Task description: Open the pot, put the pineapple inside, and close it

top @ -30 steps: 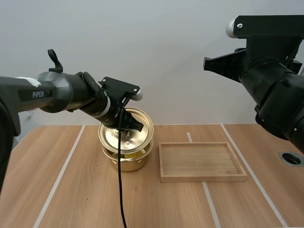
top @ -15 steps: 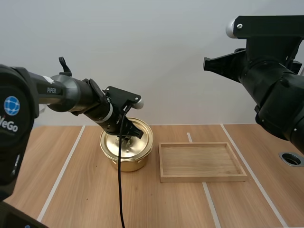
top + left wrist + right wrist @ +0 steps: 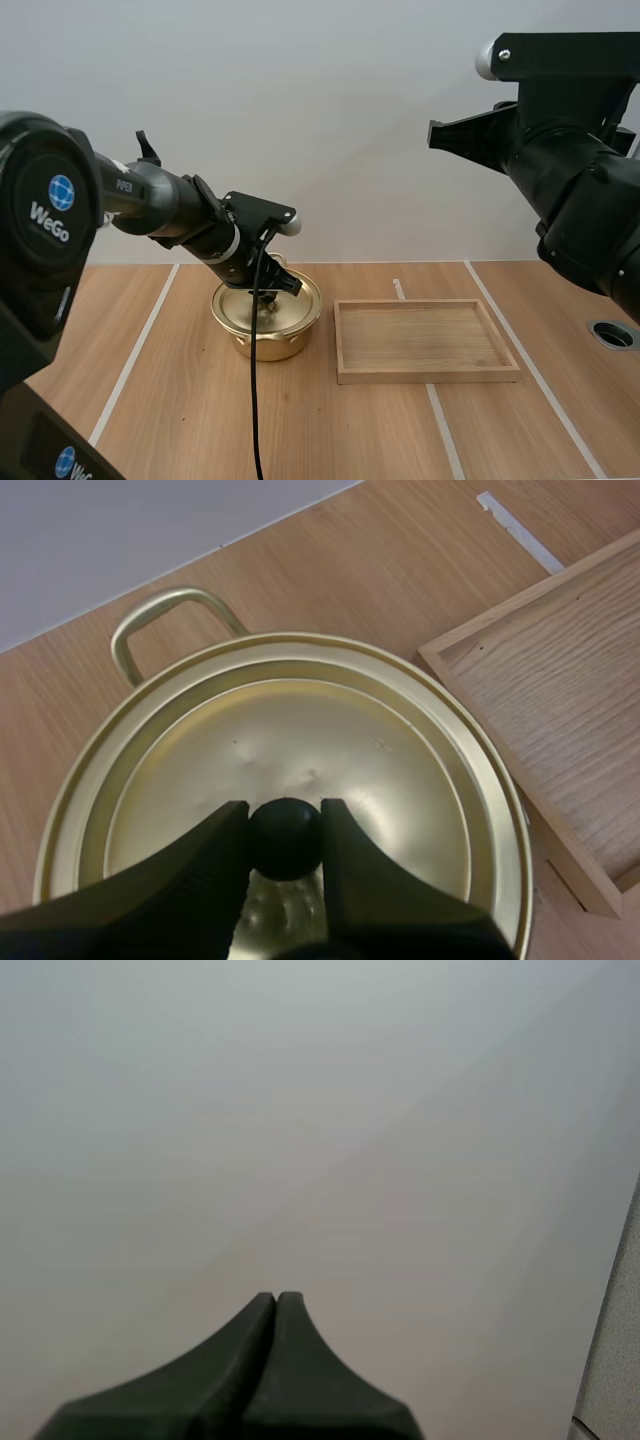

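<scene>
A gold pot [image 3: 266,338] stands on the table left of centre, with its gold lid [image 3: 266,308] lying flat on the rim. My left gripper [image 3: 272,293] reaches down onto the lid from the left. In the left wrist view the left gripper [image 3: 285,815] is shut on the lid's black knob [image 3: 285,838], one finger on each side. The lid [image 3: 300,750] covers the whole pot mouth, so what is inside is hidden. A pot handle [image 3: 165,620] sticks out on the far side. My right gripper [image 3: 276,1300] is shut on nothing and faces a blank wall; the right arm [image 3: 570,180] is held high at the right.
An empty wooden tray [image 3: 425,340] lies just right of the pot, its near corner [image 3: 560,680] close to the lid's edge. A round hole [image 3: 612,334] sits in the table at the far right. Bare tabletop lies in front of the pot and the tray.
The left gripper has lowered the lid from a tilt above the pot to flat on its rim. The yellow thing seen inside earlier is now covered. The right arm has not moved.
</scene>
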